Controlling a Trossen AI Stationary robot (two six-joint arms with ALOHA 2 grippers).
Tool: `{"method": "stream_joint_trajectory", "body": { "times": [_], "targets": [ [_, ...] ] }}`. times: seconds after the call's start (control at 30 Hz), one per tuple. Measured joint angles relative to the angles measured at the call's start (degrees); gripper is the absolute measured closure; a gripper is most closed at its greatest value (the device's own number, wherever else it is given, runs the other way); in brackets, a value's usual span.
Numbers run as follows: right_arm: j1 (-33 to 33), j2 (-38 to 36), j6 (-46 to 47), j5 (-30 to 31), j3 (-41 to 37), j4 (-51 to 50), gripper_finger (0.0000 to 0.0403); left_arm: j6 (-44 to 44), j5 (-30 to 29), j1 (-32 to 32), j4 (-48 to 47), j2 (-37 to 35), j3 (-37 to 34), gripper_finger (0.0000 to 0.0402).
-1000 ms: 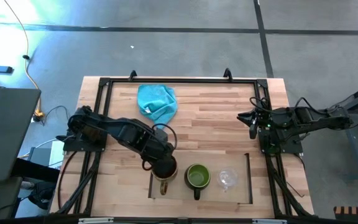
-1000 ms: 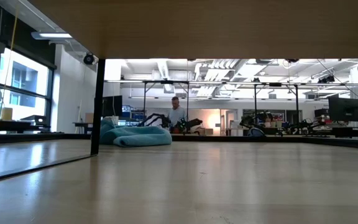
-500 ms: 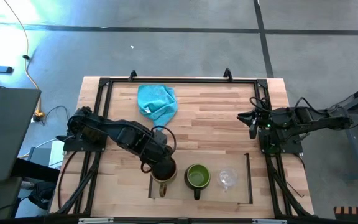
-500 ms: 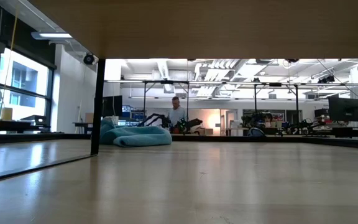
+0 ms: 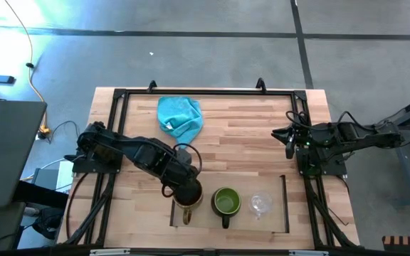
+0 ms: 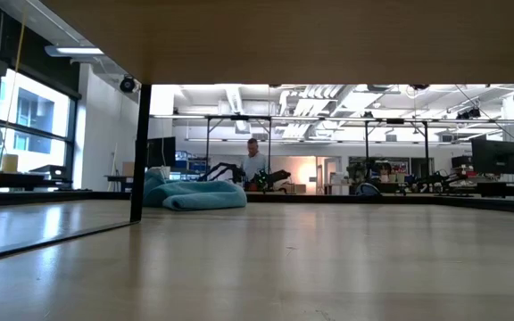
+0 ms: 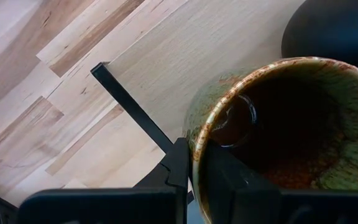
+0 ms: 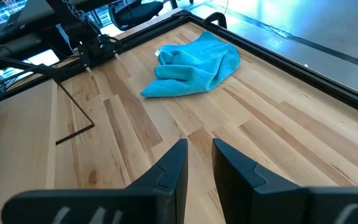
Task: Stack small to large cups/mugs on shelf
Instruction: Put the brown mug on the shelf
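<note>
**Left gripper pinches the brown mug's rim at the shelf's end**

Left gripper (image 5: 184, 190) is clamped on the rim of the brown mug (image 7: 272, 124), one finger inside the wall and one outside, as the left wrist view shows. From above, the mug sits at the left end of the shelf (image 5: 272, 222), just inside its dark rail (image 7: 132, 109). The green mug (image 5: 226, 202) stands beside it in the middle of the board, and the glass cup (image 5: 261, 204) stands beyond that, toward the right rail. All three look upright and apart from one another, so the row appears complete or nearly so.

Right gripper (image 8: 197, 163) waits at the table's right edge, well away from the shelf, its fingers parted only narrowly and holding nothing. A blue cloth (image 5: 180, 117) lies near the far edge, out of the way.

The risk I see lies in the release. A rim pinch gives a poor hold on a heavy mug: if the fingers drag while opening, or the arm lifts before they clear, the mug could tip or slide. Pushed sideways, it might knock the green mug, whose handle points toward the near edge.
</note>
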Motion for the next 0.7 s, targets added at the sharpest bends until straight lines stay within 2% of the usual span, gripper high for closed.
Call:
{"method": "stream_joint_trajectory", "body": {
  "times": [0.7],
  "targets": [
    [0.0, 0.0, 0.2, 0.0, 0.0, 0.0, 0.0339, 0.1, 0.6, -0.7, 1.1, 1.2, 0.0, 0.0387]
  ]
}}
